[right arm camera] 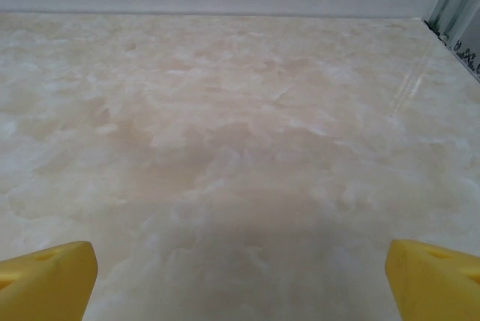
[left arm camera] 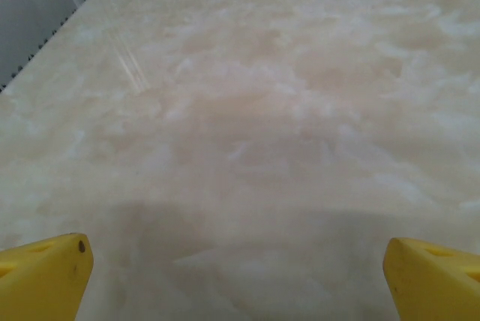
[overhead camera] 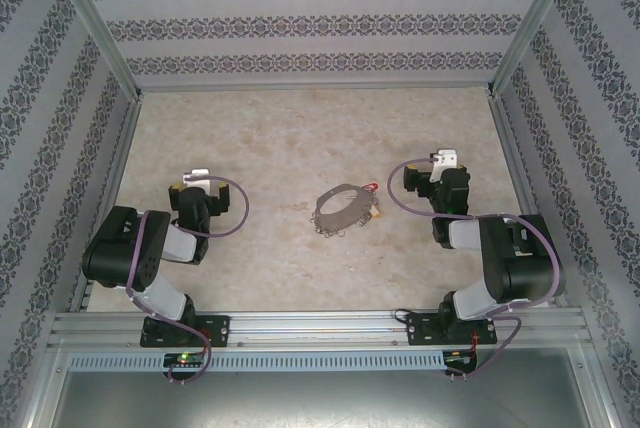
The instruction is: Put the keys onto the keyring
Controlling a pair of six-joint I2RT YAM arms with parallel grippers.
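The keyring (overhead camera: 345, 204) lies as a thin grey loop on the marbled table, midway between the two arms. Tiny grey rings (overhead camera: 331, 228) cluster along its near-left rim, and small red-headed bits (overhead camera: 375, 214) sit at its right side; whether they hang on the loop I cannot tell. My left gripper (overhead camera: 200, 179) moves low over the table, well left of the loop. In the left wrist view that gripper (left arm camera: 236, 283) is open, with only table between its yellow fingertips (left arm camera: 45, 276). My right gripper (overhead camera: 441, 160) sits right of the loop and is open too (right arm camera: 240, 283), nothing between its yellow fingertips (right arm camera: 439, 280).
Patterned walls enclose the table on three sides, with metal posts (overhead camera: 100, 28) at the back corners. A rail (overhead camera: 320, 326) at the near edge carries both arm bases. Purple cables (overhead camera: 235, 210) loop beside each wrist. Bare tabletop (overhead camera: 300, 138) stretches behind the keyring.
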